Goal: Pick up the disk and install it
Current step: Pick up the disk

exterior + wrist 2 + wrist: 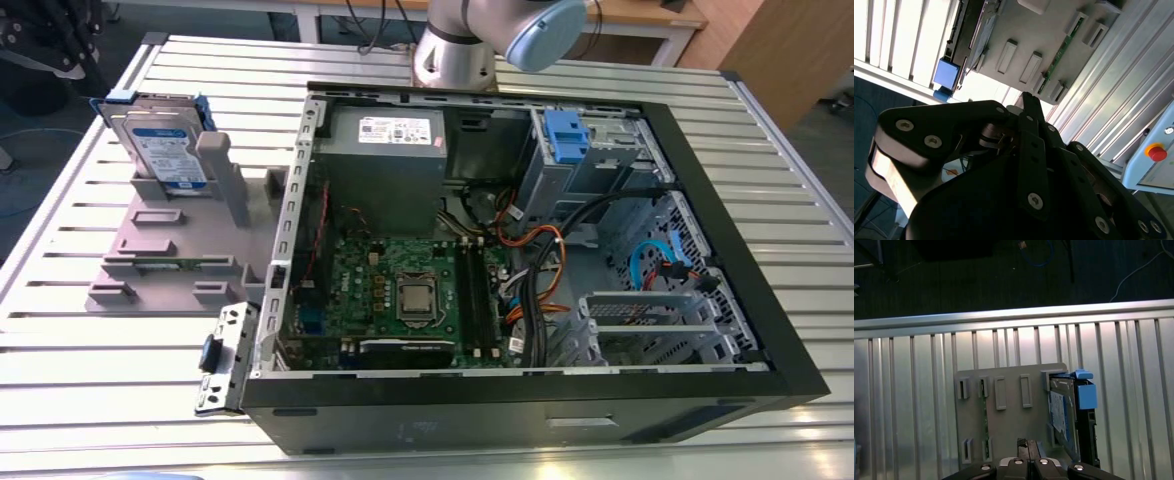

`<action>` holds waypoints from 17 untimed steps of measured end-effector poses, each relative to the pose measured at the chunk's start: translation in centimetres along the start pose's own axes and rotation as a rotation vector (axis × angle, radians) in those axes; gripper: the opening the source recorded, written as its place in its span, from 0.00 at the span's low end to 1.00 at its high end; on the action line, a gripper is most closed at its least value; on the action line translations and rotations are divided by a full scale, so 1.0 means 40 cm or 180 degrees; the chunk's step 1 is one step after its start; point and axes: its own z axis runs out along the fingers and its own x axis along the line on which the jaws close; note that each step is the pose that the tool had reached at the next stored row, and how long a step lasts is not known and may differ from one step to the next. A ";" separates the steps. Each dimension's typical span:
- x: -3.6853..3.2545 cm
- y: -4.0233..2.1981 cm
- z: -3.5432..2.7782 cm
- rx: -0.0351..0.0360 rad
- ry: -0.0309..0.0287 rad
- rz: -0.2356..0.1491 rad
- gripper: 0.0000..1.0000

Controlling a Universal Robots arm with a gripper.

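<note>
While my black gripper (pixel 1028 444) is hanging pinched together, holding nothing, the flat silver metal disk (pixel 167 150) in its blue frame is standing in the grey plastic rack (pixel 147 230) on the ribbed metal counter (pixel 80 360), beside the open black computer case (pixel 534 410). Picking up and installing are both waiting.

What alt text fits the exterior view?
The disk stands on edge in a grey holder on a slatted metal table, toward the exterior view's left. An open computer case lies beside the holder with its motherboard exposed, and the robot arm rises behind the case.
</note>
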 end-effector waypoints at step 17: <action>0.000 0.000 0.000 -0.0001 0.0001 -0.0034 0.11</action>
